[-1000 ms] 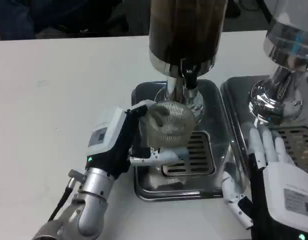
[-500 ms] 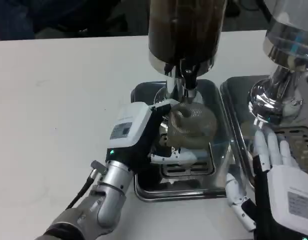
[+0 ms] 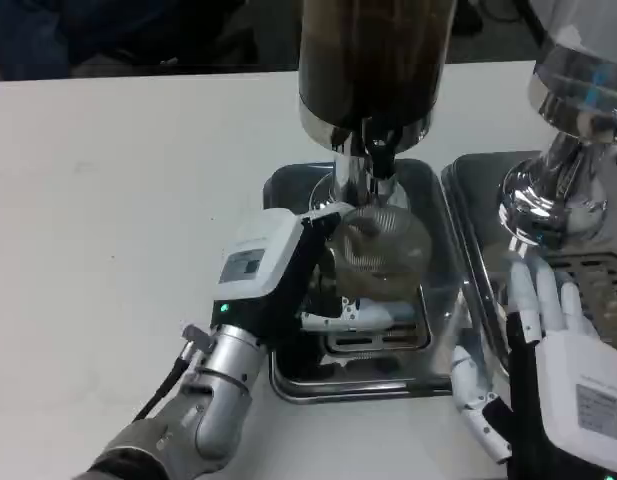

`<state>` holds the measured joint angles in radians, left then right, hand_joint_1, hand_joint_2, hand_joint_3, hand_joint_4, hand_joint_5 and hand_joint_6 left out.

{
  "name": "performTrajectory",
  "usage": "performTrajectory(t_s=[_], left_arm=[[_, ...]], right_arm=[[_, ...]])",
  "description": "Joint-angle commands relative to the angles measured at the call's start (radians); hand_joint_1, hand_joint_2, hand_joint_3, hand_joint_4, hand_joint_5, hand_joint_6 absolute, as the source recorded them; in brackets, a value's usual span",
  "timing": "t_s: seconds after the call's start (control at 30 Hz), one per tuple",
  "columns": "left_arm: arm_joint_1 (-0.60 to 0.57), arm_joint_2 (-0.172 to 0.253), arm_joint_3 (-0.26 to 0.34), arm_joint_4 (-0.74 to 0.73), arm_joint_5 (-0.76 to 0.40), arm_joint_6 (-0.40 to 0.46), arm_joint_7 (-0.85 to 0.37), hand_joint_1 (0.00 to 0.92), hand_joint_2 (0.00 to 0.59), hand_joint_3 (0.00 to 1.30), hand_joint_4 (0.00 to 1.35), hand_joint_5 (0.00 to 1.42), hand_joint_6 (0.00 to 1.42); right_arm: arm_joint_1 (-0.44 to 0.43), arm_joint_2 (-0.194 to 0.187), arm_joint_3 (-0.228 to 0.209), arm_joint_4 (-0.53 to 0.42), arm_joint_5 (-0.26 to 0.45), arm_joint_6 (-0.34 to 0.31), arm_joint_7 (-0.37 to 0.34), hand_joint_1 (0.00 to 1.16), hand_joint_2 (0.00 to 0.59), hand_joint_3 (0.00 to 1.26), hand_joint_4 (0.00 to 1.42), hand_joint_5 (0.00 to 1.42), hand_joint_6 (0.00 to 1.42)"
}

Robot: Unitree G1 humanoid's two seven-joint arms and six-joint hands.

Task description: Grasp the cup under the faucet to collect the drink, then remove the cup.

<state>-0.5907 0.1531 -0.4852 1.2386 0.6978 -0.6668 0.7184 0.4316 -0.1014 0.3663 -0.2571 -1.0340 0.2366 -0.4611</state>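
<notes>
Under the faucet (image 3: 376, 160) sits the cup (image 3: 380, 248) — gripped by the left hand (image 3: 288, 270) — right hand (image 3: 558, 350) splayed, empty

— Where's the left hand (image 3: 288, 275)?
— Reaching up toward one o'clock, silver forearm trailing to seven, fingers wrapped round the cup (image 3: 380, 250).
— And the right hand (image 3: 563, 370)?
— Down at four o'clock, flat, fingers spread, holding nothing.
</notes>
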Motion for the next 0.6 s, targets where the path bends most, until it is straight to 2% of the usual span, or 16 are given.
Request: performTrajectory(t_s=[0.03, 0.13, 0.23, 0.43, 0.53, 0.6], left_arm=[[0.025, 0.007, -0.003, 0.004, -0.011, -0.023, -0.034, 0.469, 0.030, 0.37, 0.38, 0.61, 0.65], [0.031, 0.013, 0.002, 0.000, -0.026, -0.039, -0.044, 0.401, 0.039, 0.28, 0.29, 0.52, 0.50], [0.033, 0.016, 0.004, -0.002, -0.033, -0.046, -0.044, 0.352, 0.042, 0.21, 0.22, 0.47, 0.42], [0.044, 0.026, 0.019, -0.014, -0.051, -0.066, -0.031, 0.299, 0.045, 0.19, 0.20, 0.44, 0.40], [0.063, 0.051, 0.047, -0.037, -0.080, -0.112, -0.023, 0.186, 0.021, 0.17, 0.19, 0.43, 0.36], [0.072, 0.062, 0.061, -0.048, -0.088, -0.129, -0.018, 0.144, 0.019, 0.17, 0.19, 0.42, 0.35]], right_arm=[[-0.008, -0.002, -0.010, 0.004, 0.014, -0.008, -0.014, 0.06, 0.507, 0.03, 0.00, 0.00, 0.13], [-0.013, -0.004, -0.013, 0.007, 0.018, -0.010, -0.011, 0.06, 0.509, 0.03, 0.00, 0.00, 0.13], [-0.017, -0.005, -0.012, 0.011, 0.021, -0.011, -0.008, 0.05, 0.508, 0.03, 0.00, 0.00, 0.13], [-0.023, -0.006, -0.012, 0.015, 0.026, -0.012, -0.011, 0.04, 0.502, 0.03, 0.00, 0.00, 0.13], [-0.025, -0.006, -0.016, 0.014, 0.029, -0.011, -0.012, 0.04, 0.498, 0.03, 0.00, 0.00, 0.13], [-0.027, -0.007, -0.019, 0.016, 0.034, -0.012, -0.010, 0.04, 0.497, 0.03, 0.00, 0.00, 0.13]])
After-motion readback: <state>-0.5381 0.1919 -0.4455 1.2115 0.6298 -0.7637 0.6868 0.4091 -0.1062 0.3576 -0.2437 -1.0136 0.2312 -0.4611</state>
